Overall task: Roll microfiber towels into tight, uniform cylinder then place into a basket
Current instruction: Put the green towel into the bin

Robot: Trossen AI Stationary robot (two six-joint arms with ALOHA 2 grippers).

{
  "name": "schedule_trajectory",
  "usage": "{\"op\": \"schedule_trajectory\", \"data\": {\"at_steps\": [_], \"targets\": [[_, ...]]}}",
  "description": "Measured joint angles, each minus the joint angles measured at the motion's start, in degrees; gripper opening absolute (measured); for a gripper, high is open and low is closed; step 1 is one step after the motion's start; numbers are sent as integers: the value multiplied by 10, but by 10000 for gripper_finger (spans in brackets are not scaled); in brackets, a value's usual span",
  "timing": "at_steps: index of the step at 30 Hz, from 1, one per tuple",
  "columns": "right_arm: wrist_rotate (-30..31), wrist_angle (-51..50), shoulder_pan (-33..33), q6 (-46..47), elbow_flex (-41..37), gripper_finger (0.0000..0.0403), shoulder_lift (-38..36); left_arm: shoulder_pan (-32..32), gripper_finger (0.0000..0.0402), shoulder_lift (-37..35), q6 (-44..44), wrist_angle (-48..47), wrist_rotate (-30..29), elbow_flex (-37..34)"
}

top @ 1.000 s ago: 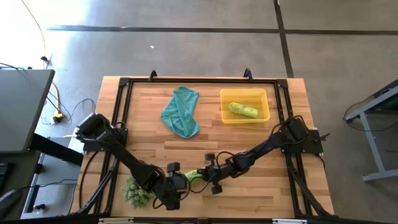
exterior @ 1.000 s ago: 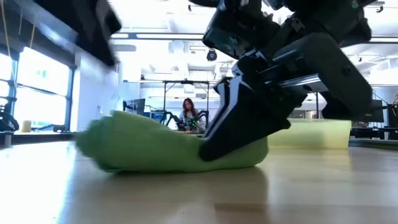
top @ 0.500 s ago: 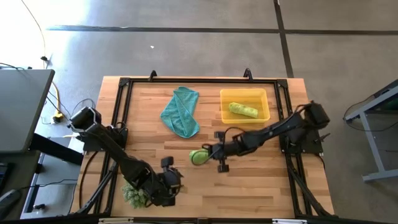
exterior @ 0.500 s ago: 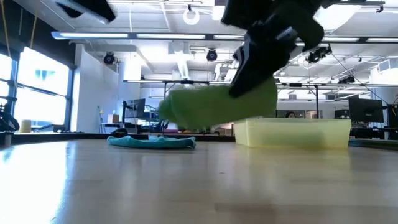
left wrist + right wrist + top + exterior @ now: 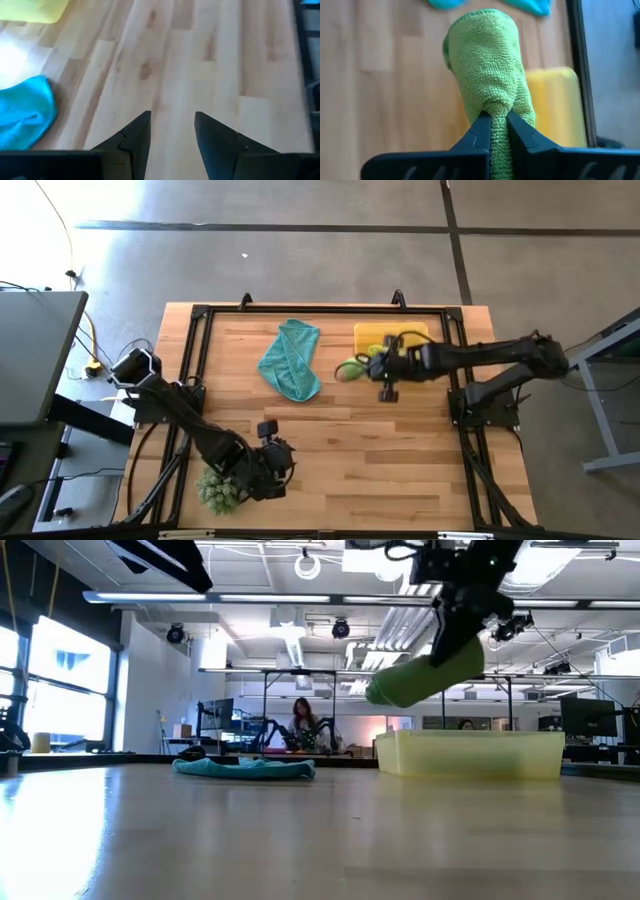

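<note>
A lime-green towel roll (image 5: pixel 352 368) hangs in the air just left of the yellow basket (image 5: pixel 400 333), with my right gripper (image 5: pixel 372 367) shut on it. In the low view the roll (image 5: pixel 425 680) floats above the basket's left wall (image 5: pixel 400 754). The arm hides most of the basket's inside. A teal towel (image 5: pixel 291 358) lies loosely folded on the table, left of the basket. My left gripper (image 5: pixel 270 455) stands open near the table's near left, nothing between its fingers (image 5: pixel 135 135). My right gripper pinches one end of the green roll (image 5: pixel 495 107) between its two fingers. The fingers (image 5: pixel 480 131) come slanting down from the table's right and lie along the roll, which sticks out past them. The roll is lifted clear, tilted, its free end (image 5: pixel 385 692) lowest.
A spiky green plant ball (image 5: pixel 215 490) sits at the near left corner beside the left arm. A black frame (image 5: pixel 200 315) runs around the wooden table top. Bare wood (image 5: pixel 380 460) lies between the two arms. Beyond the table the low view shows a room with a person (image 5: pixel 303 720).
My right gripper has lifted the green roll off the table near the middle front. It has carried the roll up and toward the far right, to the basket's left side, and has stayed shut on it. My left gripper has risen a little and drawn back.
</note>
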Motion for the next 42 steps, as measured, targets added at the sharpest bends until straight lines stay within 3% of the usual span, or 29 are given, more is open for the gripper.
{"op": "schedule_trajectory", "data": {"at_steps": [3, 7, 13, 18, 26, 35, 38, 42], "targets": [[-8, -16, -46, -31, -14, 5, -16, 13, 140, 0, 4, -5, 0, 0], [-42, 43, -105, -79, -98, 5, -59, 28, 140, 0, 11, -14, 4, 0], [-99, 222, -163, -154, -256, 5, -125, 57, 140, 0, 42, -19, 17, 0], [-147, 290, -189, -135, -327, 5, -139, 85, 140, 0, 52, -15, 35, 0], [-177, 303, -201, -89, -332, 6, -137, 119, 140, 0, 101, -14, 43, 0], [-191, 289, -223, -20, -332, 11, -73, 155, 140, 0, 181, -15, 43, 0], [-191, 292, -224, -28, -332, 40, -58, 175, 140, 0, 200, -19, 43, 0], [-191, 300, -224, -31, -331, 114, -59, 213, 140, 0, 208, -29, 43, 0]]}}
